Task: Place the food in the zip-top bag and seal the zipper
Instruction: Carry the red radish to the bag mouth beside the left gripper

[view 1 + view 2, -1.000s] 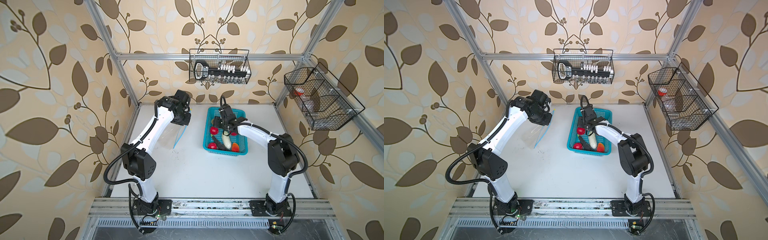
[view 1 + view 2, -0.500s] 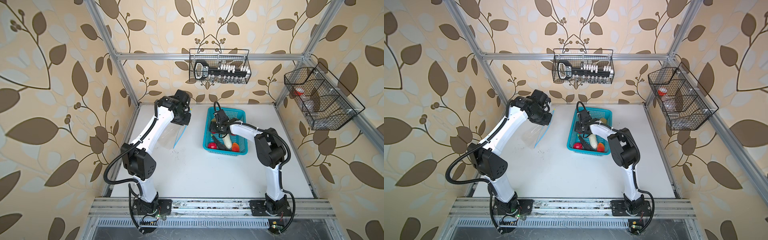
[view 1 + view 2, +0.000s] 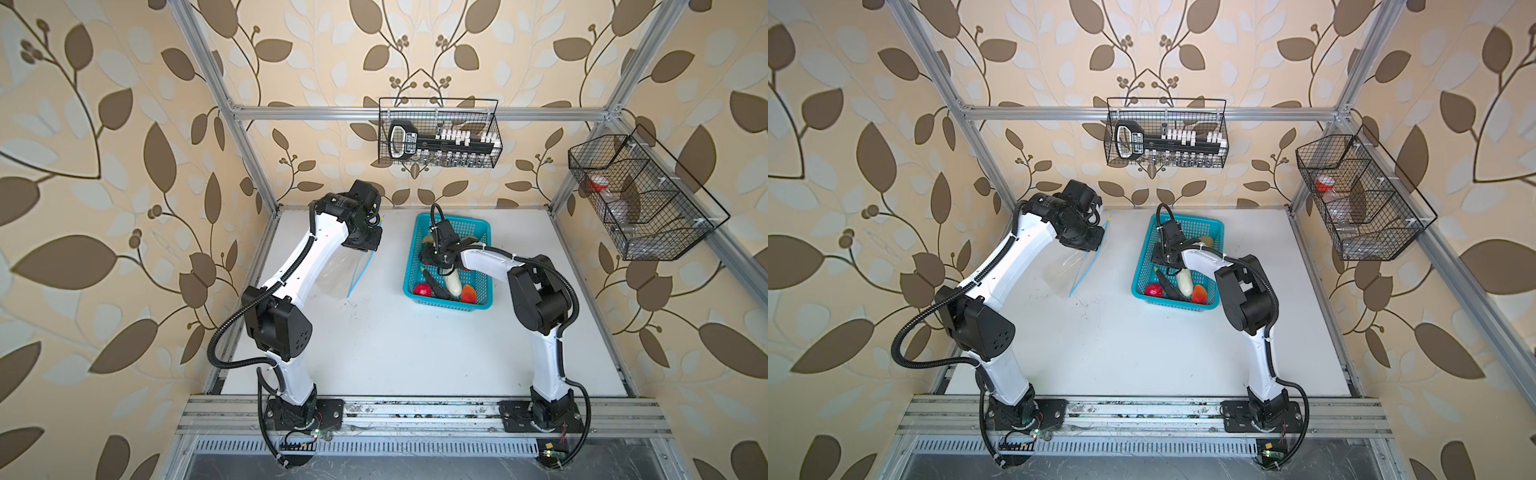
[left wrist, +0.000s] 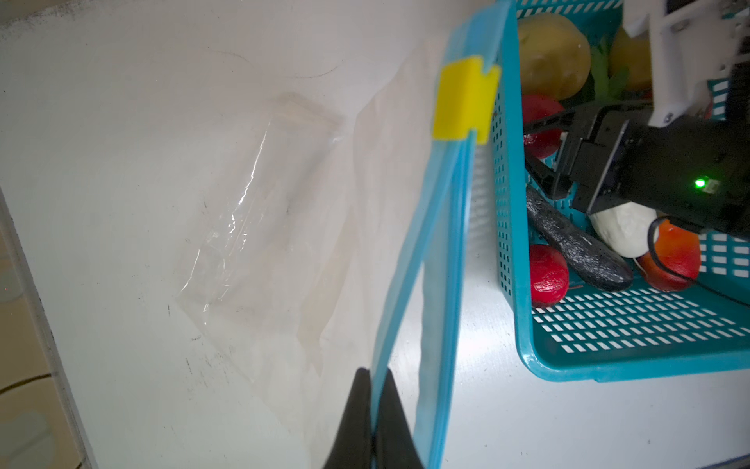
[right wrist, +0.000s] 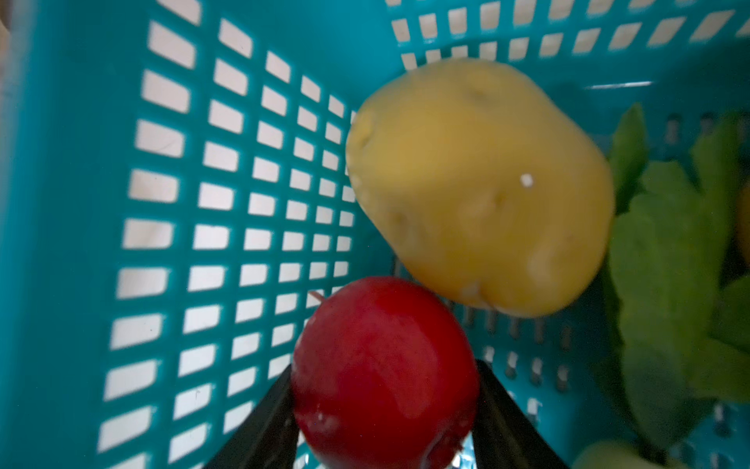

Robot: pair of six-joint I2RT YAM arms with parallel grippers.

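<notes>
Barely begun. Pinches the zipper of the empty zip-top bag in the left gripper, left of the basket. Clamps a tomato in the right gripper inside that basket. Must yet bag all the food and seal.

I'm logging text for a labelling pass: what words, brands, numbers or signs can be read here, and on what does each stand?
None can be read.
Label on the black tool in the back wire basket: white lettering, too small and blurred to read.
Food, zip-top bag, yellow slider, turquoise basket: no print visible.
</notes>
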